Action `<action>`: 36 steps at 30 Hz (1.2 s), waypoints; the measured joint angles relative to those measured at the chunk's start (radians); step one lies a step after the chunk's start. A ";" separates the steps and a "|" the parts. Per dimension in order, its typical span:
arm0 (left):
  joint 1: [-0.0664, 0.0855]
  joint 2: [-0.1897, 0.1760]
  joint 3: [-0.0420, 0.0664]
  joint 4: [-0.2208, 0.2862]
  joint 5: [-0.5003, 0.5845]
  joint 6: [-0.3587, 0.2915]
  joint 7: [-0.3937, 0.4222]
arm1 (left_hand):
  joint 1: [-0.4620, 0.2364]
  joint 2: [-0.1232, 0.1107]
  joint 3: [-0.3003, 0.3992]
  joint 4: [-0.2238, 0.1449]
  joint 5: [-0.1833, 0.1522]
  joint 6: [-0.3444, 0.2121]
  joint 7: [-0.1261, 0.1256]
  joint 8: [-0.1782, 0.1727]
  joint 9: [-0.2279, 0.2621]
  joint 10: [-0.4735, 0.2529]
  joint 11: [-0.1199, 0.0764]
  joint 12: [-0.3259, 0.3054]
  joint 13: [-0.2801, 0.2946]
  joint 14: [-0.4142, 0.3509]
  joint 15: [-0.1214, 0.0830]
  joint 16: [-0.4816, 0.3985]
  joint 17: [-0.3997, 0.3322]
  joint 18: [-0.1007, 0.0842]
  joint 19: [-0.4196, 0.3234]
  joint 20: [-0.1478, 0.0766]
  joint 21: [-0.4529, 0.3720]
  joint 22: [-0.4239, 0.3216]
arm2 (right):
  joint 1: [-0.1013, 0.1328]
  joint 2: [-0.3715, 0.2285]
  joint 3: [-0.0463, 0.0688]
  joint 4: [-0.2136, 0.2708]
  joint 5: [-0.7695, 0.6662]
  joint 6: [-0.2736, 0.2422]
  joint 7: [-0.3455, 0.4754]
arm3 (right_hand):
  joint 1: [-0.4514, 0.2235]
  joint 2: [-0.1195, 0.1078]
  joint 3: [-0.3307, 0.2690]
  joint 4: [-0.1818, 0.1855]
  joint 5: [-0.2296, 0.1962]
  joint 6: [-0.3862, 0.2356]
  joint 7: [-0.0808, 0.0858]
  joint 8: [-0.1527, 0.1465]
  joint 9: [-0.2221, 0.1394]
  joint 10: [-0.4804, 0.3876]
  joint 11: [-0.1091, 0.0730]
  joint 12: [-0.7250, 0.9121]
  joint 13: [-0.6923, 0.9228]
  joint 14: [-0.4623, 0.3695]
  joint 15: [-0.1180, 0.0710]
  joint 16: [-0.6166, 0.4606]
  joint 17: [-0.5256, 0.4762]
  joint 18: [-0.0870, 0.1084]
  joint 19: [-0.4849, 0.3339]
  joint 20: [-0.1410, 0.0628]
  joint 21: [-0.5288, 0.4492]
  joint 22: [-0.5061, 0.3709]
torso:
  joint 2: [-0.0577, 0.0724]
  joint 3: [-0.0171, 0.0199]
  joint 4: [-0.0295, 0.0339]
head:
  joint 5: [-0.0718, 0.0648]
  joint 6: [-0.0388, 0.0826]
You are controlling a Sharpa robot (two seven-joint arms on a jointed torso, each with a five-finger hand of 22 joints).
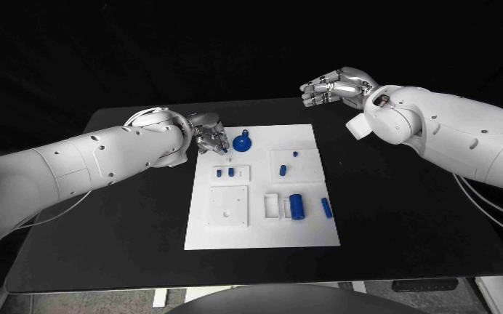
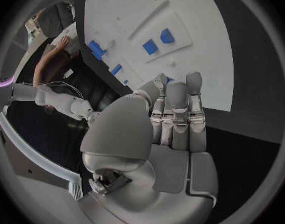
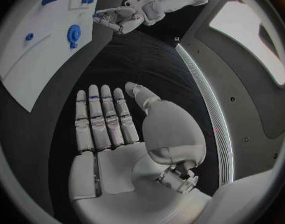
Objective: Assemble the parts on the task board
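The left hand was at the board's far corner, closed around a small blue peg beside the round blue part, while the right hand hung open, well clear.

Tabletop: matt black, smooth. Task board: flat matt white, plastic-looking. Parts: smooth blue plastic, slight sheen. Left robot hand and right robot hand: silver, metallic-looking, satin finish. Arm shells: glossy white plastic.

White arms, silver hands
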 measured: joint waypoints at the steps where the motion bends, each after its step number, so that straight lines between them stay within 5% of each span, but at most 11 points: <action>1: 0.000 0.001 0.000 -0.001 0.000 0.006 -0.002 | 0.000 0.000 0.000 0.000 0.000 0.000 0.000 0.001 0.000 0.000 0.000 0.000 0.000 0.000 0.000 0.000 0.000 0.000 0.000 0.000 0.000 0.000 | 0.000 0.000 0.000 0.000 0.000 0.000 0.000 | 0.000 0.000 0.000 0.000 0.000 0.000 0.000 0.000 0.000 0.000 0.000 0.000 0.000 0.000 0.000 0.000 0.000 0.000 0.000 0.000 0.000 0.000 | 0.000 0.0002 0.0000 | 0.000 0.000; 36: -0.012 0.065 -0.017 -0.078 -0.015 0.077 -0.004 | 0.007 0.002 -0.003 0.002 0.000 -0.004 -0.003 0.003 0.000 0.000 0.000 0.000 -0.002 0.000 0.000 -0.004 0.001 -0.003 0.000 0.000 0.000 0.000 | 0.000 0.004 0.000 0.003 0.000 0.002 -0.001 | 0.000 0.000 0.000 0.000 0.000 0.000 0.000 0.000 0.000 0.000 0.000 0.000 0.000 0.000 0.000 0.000 0.000 0.000 0.000 0.000 0.000 0.000 | 0.001 -0.0001 -0.0004 | -0.005 -0.005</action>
